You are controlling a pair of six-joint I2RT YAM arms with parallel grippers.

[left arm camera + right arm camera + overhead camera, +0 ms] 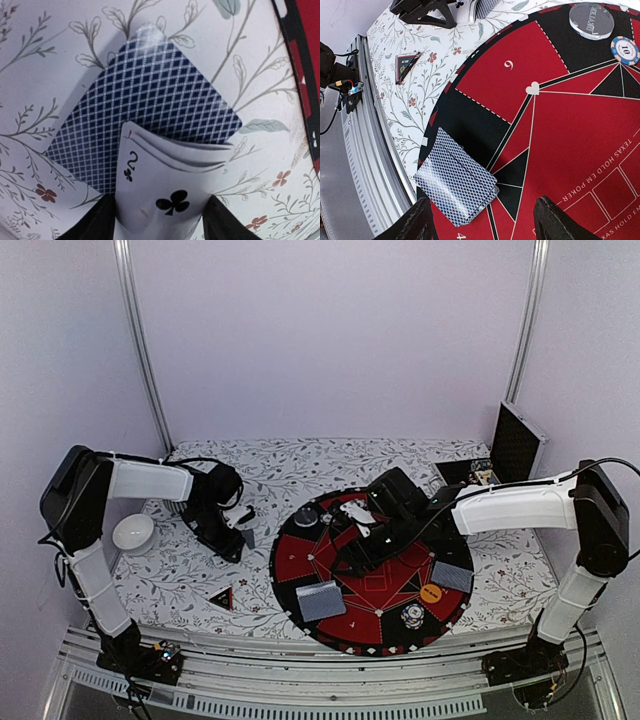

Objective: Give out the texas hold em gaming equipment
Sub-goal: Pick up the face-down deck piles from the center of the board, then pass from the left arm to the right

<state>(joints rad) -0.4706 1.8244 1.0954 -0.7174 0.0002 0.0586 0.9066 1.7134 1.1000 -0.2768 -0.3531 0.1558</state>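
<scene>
**Left tool closes on cards, right empty**

Top view: left tool (232, 537) over the worktop (300, 465), centre left; right tool (352, 562) over the mat (300, 560), nearer the card stack (320, 600) at lower centre.

Left wrist: closing on the two of clubs (165, 195).

Right wrist: released; stack lower left, long axis running down-right.

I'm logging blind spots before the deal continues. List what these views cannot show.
Card stack, right wrist view: face down, values hidden.
Two of clubs, left wrist view: lower end cut off by the frame; number of cards behind it unclear.
Triangle, top view: lettering too small.
Black case, top view: contents too small.
</scene>
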